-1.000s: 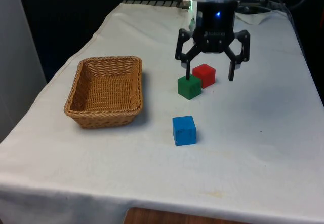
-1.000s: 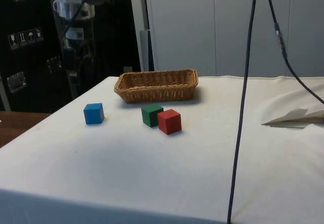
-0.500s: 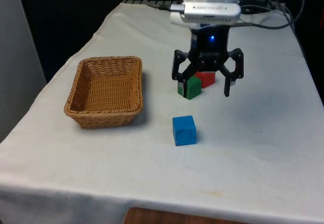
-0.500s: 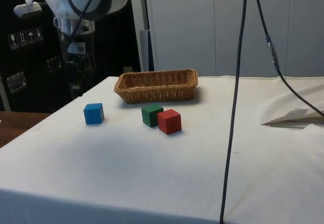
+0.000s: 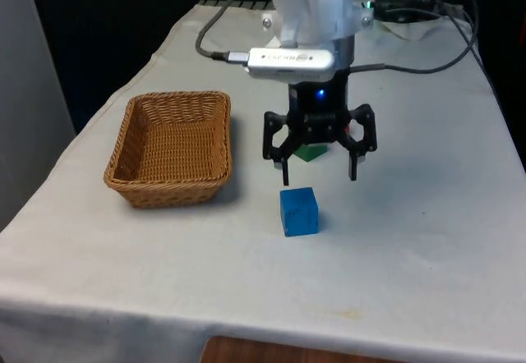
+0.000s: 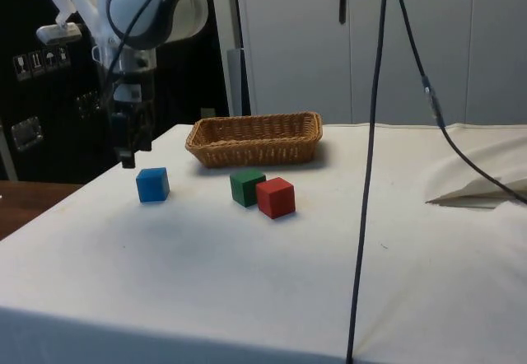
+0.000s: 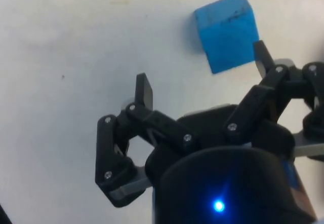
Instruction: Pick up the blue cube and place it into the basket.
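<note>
In the front view the green cube (image 5: 311, 151) is largely covered by the gripper (image 5: 319, 174), so that a small patch of it is seen between the spread fingers. The red cube behind it is hidden there almost wholly. In the side view the gripper (image 6: 125, 156) is set against dark cabinets, and its fingers are hard to separate from them.

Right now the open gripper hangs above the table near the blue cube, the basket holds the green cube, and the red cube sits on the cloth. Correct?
Not quite. The basket holds nothing; the green cube sits on the cloth beside the red cube, as the side view shows. The rest stands: the open gripper hangs above the table near the blue cube.
</note>
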`<state>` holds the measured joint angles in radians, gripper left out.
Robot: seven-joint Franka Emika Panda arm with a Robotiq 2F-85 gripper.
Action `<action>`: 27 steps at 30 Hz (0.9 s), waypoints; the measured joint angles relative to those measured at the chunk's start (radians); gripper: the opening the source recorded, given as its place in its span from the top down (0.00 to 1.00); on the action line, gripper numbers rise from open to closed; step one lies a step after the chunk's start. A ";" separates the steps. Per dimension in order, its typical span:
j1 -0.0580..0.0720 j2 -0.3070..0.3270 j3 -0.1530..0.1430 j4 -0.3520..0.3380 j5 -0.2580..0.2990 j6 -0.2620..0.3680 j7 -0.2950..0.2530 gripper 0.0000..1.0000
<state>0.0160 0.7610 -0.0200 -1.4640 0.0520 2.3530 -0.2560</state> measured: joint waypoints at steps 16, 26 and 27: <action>-0.020 0.082 -0.003 0.044 0.068 0.001 -0.120 0.00; -0.037 0.109 -0.017 0.068 0.069 0.000 -0.176 0.00; -0.038 0.109 -0.017 0.068 0.069 0.000 -0.178 0.00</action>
<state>-0.0220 0.8700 -0.0370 -1.3960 0.1210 2.3530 -0.4340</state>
